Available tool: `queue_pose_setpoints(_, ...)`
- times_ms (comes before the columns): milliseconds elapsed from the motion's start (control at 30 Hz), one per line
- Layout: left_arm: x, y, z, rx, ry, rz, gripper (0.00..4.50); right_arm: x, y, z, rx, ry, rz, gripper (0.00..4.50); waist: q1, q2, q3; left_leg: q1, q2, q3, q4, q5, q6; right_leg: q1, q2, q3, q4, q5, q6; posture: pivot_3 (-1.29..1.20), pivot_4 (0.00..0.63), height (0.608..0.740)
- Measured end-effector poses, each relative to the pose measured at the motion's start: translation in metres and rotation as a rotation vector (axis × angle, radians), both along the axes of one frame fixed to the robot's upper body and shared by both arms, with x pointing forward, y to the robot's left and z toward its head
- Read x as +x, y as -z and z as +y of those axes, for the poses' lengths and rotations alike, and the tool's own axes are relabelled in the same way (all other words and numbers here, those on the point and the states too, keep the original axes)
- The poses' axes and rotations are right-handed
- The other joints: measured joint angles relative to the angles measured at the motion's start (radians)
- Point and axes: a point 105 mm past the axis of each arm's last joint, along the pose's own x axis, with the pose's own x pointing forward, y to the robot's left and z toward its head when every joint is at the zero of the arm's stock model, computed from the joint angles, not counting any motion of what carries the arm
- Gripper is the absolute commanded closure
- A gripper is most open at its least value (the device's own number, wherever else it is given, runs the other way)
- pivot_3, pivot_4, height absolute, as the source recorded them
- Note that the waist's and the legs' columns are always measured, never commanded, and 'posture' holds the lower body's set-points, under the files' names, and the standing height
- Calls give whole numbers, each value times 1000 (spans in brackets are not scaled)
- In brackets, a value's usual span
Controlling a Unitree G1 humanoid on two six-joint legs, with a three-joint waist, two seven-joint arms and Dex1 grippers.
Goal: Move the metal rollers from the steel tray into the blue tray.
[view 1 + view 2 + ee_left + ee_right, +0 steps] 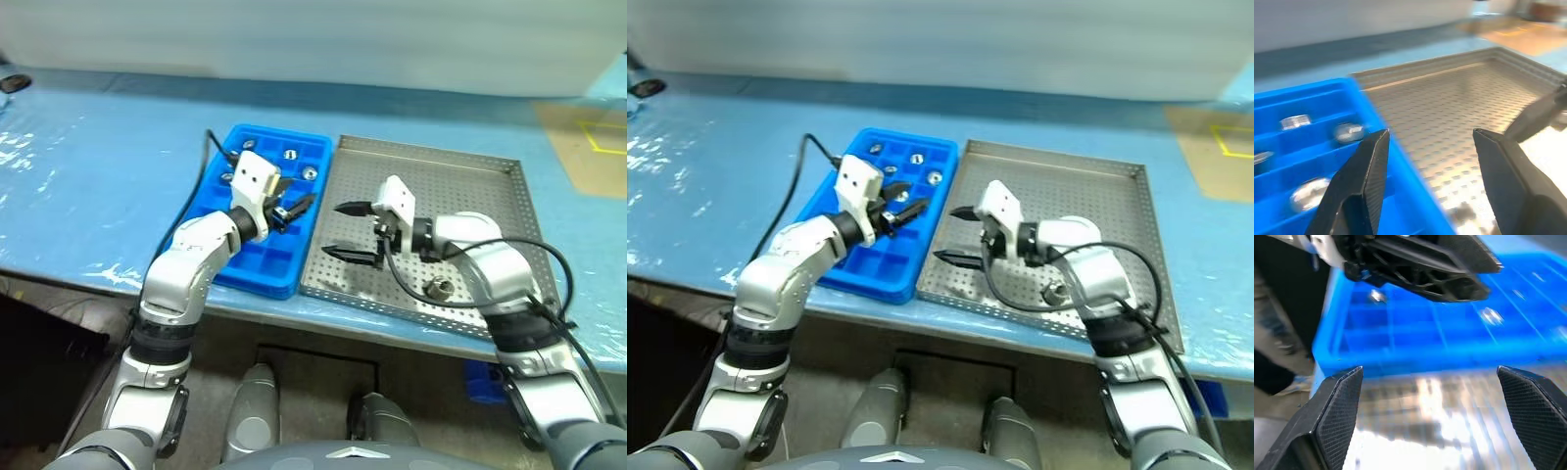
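The left gripper (294,210) and right gripper (345,231) face each other closely across the border between the blue tray (215,188) and the steel tray (498,206); a converging move risks collision. Both sets of fingers are parted and empty. One metal roller (438,287) lies in the steel tray beneath the right forearm, behind its fingers; other rollers (290,153) occupy blue-tray cells.

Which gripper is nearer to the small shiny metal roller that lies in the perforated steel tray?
Right. The right gripper hangs over the steel tray, just left of the metal roller. The left gripper is farther away, over the blue plastic tray.
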Motion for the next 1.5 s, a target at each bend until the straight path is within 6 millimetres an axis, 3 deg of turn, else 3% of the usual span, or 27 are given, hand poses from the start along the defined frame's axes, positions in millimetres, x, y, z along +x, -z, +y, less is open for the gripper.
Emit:
queue_pose_setpoints(100, -2, 4, -14, -16, 122, 13, 1653, -10, 11, -18, -22, 138, 61, 0, -53, 0, 0, 2, 0, 0, -2, 0, 0, 0, 1, 1, 0, 0, 0, -229, 150, 740)
queue_pose_setpoints(233, -8, -1, -28, -13, 276, -32, 1653, -22, 42, -44, -118, 350, 169, 0, -107, 1, 0, 11, -2, 3, -9, 1, -1, 4, 1, 5, -3, -2, -3, -287, 150, 740)
queue_pose_setpoints(300, -10, 3, -30, -17, 317, -20, 1653, -27, 51, -48, -134, 400, 207, 0, -127, 1, 0, 13, -2, 5, -10, 1, -1, 5, 1, 8, -4, -3, -5, -323, 150, 740)
queue_pose_setpoints(667, -23, 7, -34, 3, 495, -26, 1653, -22, 47, -65, -165, 569, 244, 0, -161, 1, 0, 18, -1, 22, -8, -3, 9, 4, 0, 20, -4, -2, -5, -329, 150, 740)
queue_pose_setpoints(1000, -32, 17, -8, 131, 543, -26, 1653, -9, 54, -61, -262, 501, 329, 0, -158, 1, 0, 19, 0, 24, -8, -3, 10, 4, 0, 21, -4, -3, -5, -260, 150, 740)
queue_pose_setpoints(1100, -35, 17, -8, 140, 551, -37, 1599, -6, 60, -59, -269, 489, 362, 599, -151, 1, 0, 19, -1, 24, -8, -3, 10, 4, -1, 21, -4, -2, -5, -250, 150, 740)
queue_pose_setpoints(1300, -38, 15, -7, 159, 550, -59, 1599, -3, 62, -61, -326, 458, 332, 2677, -148, 1, 0, 20, 0, 25, -8, -3, 10, 4, -1, 21, -4, -2, -5, -228, 150, 740)
queue_pose_setpoints(1333, -38, 15, -7, 161, 548, -60, 1599, -3, 62, -60, -328, 449, 331, 2846, -148, 1, 0, 20, 0, 25, -8, -3, 10, 5, -1, 21, -4, -2, -5, -226, 150, 740)
queue_pose_setpoints(1500, -37, 13, -2, 171, 532, -64, 1599, 3, 61, -58, -323, 434, 301, 2846, -149, 1, 0, 21, 0, 25, -8, -3, 10, 4, -1, 22, -2, -2, -5, -181, 150, 740)
